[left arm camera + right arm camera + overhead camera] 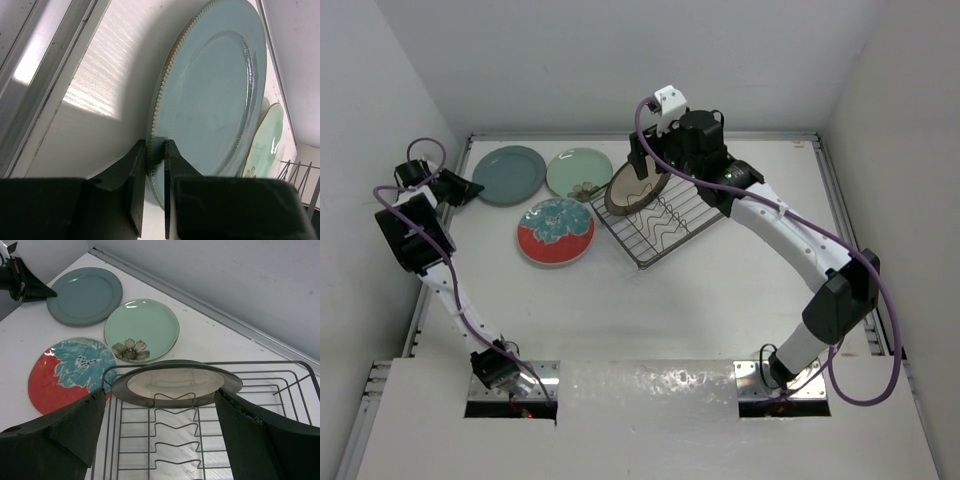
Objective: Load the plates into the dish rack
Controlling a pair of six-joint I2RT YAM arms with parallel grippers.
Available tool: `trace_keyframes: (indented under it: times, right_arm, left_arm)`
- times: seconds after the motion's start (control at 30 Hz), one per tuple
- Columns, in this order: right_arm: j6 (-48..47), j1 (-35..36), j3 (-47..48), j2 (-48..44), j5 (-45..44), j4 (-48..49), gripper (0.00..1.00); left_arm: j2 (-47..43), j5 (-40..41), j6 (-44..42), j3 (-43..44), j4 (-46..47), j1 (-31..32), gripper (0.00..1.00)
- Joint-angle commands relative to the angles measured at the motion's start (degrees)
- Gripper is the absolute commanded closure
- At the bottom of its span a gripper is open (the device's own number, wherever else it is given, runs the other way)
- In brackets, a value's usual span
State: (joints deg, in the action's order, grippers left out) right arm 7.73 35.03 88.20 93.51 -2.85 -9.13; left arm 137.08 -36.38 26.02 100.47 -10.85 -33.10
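The dark teal plate (510, 175) lies flat at the far left, and my left gripper (470, 188) is shut on its left rim; in the left wrist view the beaded rim (210, 100) sits between the two pads (156, 147). Right of it lies the pale mint plate (580, 172) with a flower. Nearer lies the red-rimmed plate (555, 232). The cream plate with a brown rim (635, 188) stands leaning in the far end of the dish rack (665, 225). My right gripper (160, 395) hangs open well above it, fingers apart.
A raised metal rail (640, 137) runs along the table's far edge and a second one (430, 290) along the left side, close to my left arm. The rack's wavy dividers (200, 440) stand bare in front of the cream plate.
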Motion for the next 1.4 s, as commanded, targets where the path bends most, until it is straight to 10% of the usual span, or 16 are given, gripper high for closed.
trace_keyframes:
  times: [0.0, 1.37]
  right_arm:
    - [-1.13, 0.04, -0.40, -3.42, -1.19, 2.70, 0.12]
    - [-9.75, -0.05, -14.73, -12.22, -2.86, 12.38, 0.05]
  left_arm:
    - [-2.51, 0.52, -1.76, 1.31, 0.83, -0.47, 1.00]
    - [-23.43, 25.22, -42.36, 16.52, -22.63, 16.31, 1.00]
